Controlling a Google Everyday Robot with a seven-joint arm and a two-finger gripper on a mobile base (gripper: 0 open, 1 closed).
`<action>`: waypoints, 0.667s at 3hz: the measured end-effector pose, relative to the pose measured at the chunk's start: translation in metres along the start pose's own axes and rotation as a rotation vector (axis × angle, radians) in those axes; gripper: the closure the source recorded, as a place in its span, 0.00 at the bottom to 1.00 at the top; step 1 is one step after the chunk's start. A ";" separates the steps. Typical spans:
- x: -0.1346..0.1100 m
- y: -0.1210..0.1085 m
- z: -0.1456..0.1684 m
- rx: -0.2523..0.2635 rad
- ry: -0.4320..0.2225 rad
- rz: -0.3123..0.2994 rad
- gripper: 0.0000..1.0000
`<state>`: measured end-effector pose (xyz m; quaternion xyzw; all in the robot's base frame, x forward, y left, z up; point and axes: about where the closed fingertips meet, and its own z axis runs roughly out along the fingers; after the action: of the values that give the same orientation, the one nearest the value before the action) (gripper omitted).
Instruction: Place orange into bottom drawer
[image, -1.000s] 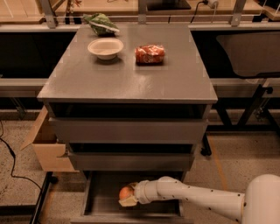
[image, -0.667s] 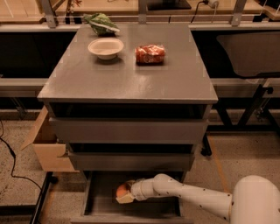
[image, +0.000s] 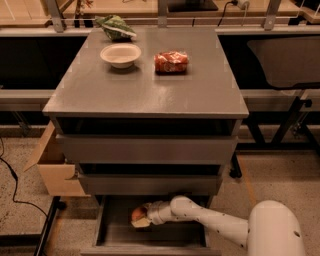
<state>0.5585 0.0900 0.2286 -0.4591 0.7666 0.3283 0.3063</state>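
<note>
The gripper (image: 142, 219) is reached down into the bottom drawer (image: 167, 234), which stands pulled out below the 2 drawers higher up in the grey cabinet (image: 145, 95). Its jaws are opening around the orange (image: 137, 213) — 1 pale finger (image: 141, 224) shows beneath the fruit, which sits right at the tip of the white arm (image: 210, 220). The orange is inside the drawer's outline, in its left half as seen and toward the back, close under the front of the middle drawer (image: 150, 184). Whether it touches the drawer floor I cannot tell.

The step in hand, as I judge it, is the set-down and release. To do it well, lower until the fruit rests on the flat floor before opening further — a round fruit let go from any height will roll. Open only as wide as needed, then draw the arm back low and straight, since the middle drawer's front hangs close above the wrist, and avoid nudging the orange on the way out.

The white bowl (image: 120, 54), snack packet (image: 171, 62) and green bag (image: 116, 26) on top play no part, nor does the cardboard box (image: 52, 167) beside the cabinet
</note>
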 end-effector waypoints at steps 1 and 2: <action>0.000 0.001 0.002 -0.003 0.000 0.001 0.43; 0.000 0.003 0.003 -0.006 0.000 0.001 0.22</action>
<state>0.5566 0.0934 0.2267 -0.4597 0.7658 0.3306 0.3048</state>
